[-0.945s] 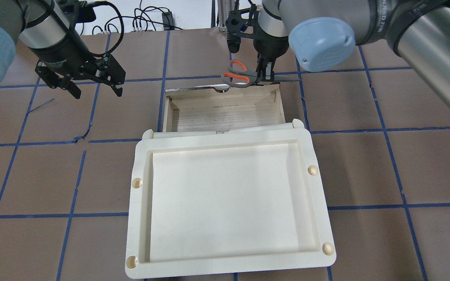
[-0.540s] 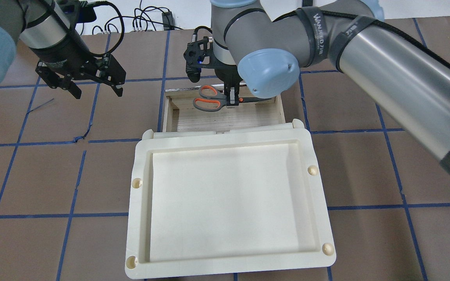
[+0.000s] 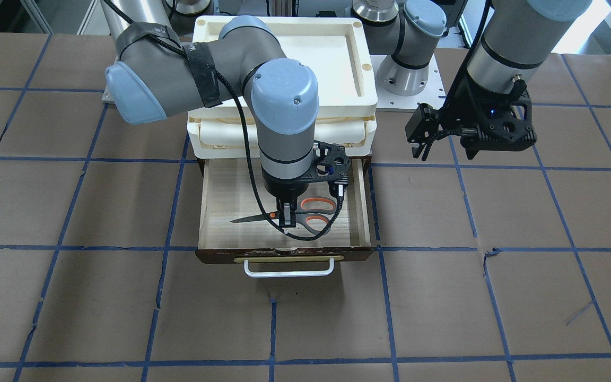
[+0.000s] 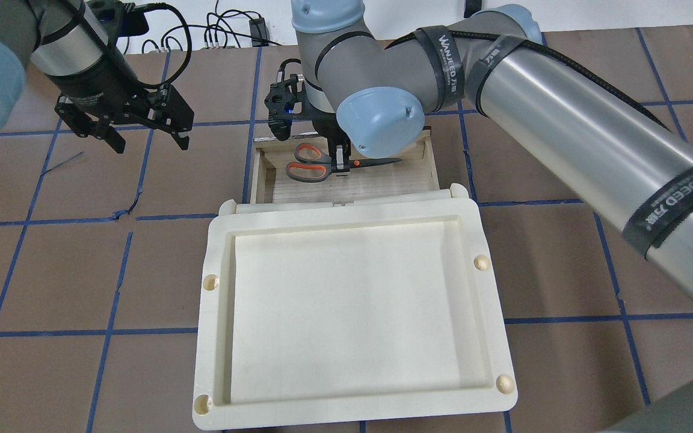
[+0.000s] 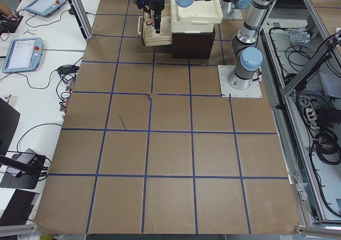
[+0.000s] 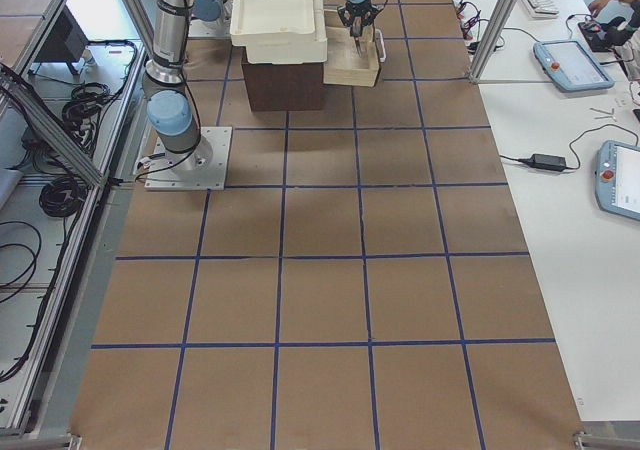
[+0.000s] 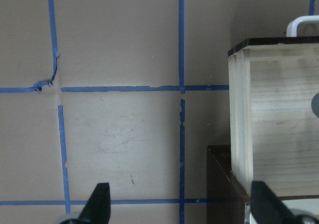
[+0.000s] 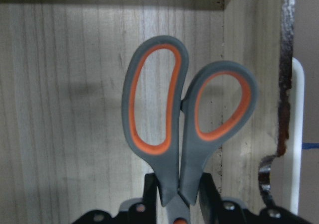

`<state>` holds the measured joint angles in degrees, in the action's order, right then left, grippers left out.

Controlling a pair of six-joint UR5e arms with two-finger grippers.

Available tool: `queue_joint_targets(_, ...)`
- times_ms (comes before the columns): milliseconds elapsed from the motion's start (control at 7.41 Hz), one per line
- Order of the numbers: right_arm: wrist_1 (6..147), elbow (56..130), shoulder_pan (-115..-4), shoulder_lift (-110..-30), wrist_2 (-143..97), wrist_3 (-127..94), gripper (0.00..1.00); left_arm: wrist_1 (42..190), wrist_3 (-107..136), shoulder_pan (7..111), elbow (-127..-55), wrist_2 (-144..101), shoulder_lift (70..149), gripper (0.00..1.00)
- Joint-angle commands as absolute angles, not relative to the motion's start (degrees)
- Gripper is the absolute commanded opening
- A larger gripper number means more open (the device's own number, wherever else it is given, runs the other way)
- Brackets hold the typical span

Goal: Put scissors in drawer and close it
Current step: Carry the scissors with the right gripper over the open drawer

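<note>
Right end effector (image 3: 286, 217) is what you want to look at first: its two fingers are pressed onto the scissors (image 3: 313, 212) just ahead of the handles, pinching them flat and level.

You see the brown papered desk (image 3: 443, 297), gridded with blue tape, carrying everything. On it sits the cream plastic tray unit (image 4: 214, 270), its wide top tray facing up. From under that unit the wooden drawer (image 3: 220, 185) stands pulled out toward your side of the desk, with its pale floor showing. Its dark brown front carries a brass plate (image 3: 288, 259) and a white bar handle (image 3: 288, 273).

You find the left end effector (image 4: 151, 144) well apart from the drawer, over bare desk on the robot's left, with its fingers spread wide and nothing between them. Its wrist camera looks down past the drawer's side wall.

You see the scissors inside the drawer's walls, in the half nearer the front. The blades are shut and point toward the robot's right. The orange-lined loops lie toward its left. You cannot tell from these views whether they touch the drawer floor.
</note>
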<state>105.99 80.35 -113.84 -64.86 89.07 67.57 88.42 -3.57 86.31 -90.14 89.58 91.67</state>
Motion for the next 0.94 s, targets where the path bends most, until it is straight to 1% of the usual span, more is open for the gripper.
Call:
queue_joint_targets(0,106.4,81.7,-113.9,-64.4,89.0,67.0,0.09,88.5,-3.5,86.3,-90.2,89.6,91.6,1.0)
queue_joint_targets(810,108.3,81.7,-113.9,-62.2,88.5,65.0,0.09,88.4,-3.3,86.0,-90.3,89.6,91.7,1.0)
